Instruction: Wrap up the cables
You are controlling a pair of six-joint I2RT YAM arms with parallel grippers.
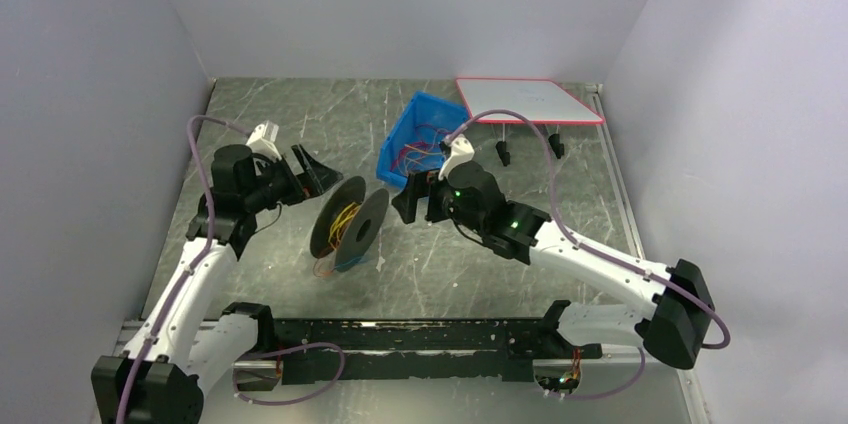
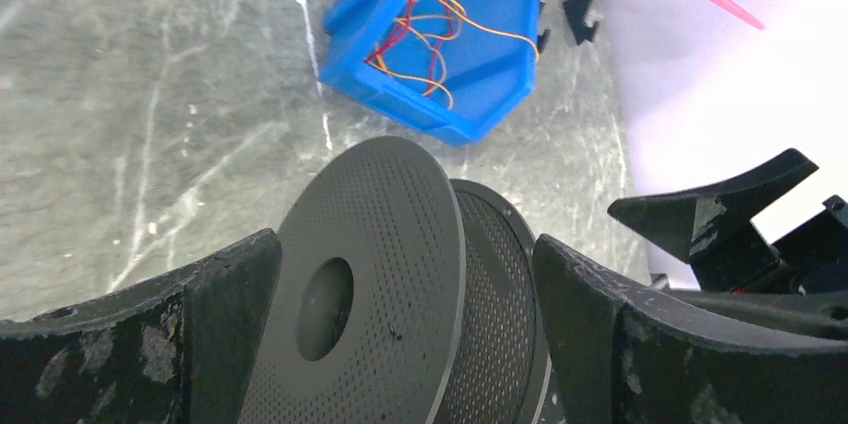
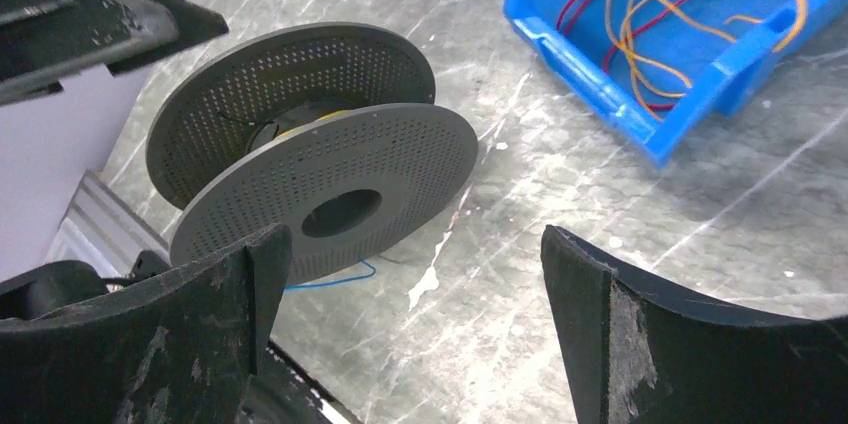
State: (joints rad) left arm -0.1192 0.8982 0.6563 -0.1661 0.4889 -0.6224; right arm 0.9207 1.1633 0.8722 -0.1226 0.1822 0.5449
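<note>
Both grippers gape wide and empty: left gripper (image 1: pixel 312 176) just left of the spool (image 1: pixel 349 224), which stands on edge, right gripper (image 1: pixel 408 202) just right. Loose cables (image 3: pixel 650 14) lie in the blue bin (image 3: pixel 690 114) beyond; a few turns sit on the spool. Advised: steady the spool before fetching a cable. Its own discs hide most windings; cable ends are indiscernible.

Table (image 1: pixel 470 274): grey surface, marble-patterned, pale streaks all over. Dark grey perforated spool (image 1: pixel 350 224) near centre, standing on its flange rims. A red-orange cable loop (image 1: pixel 322 267) spills onto the surface at its near-left foot, and a thin blue wire (image 3: pixel 335 279) lies under it. Blue plastic bin (image 1: pixel 393 149) just behind the spool. White red-edged board (image 1: pixel 525 101) on short black legs, far right corner.
</note>
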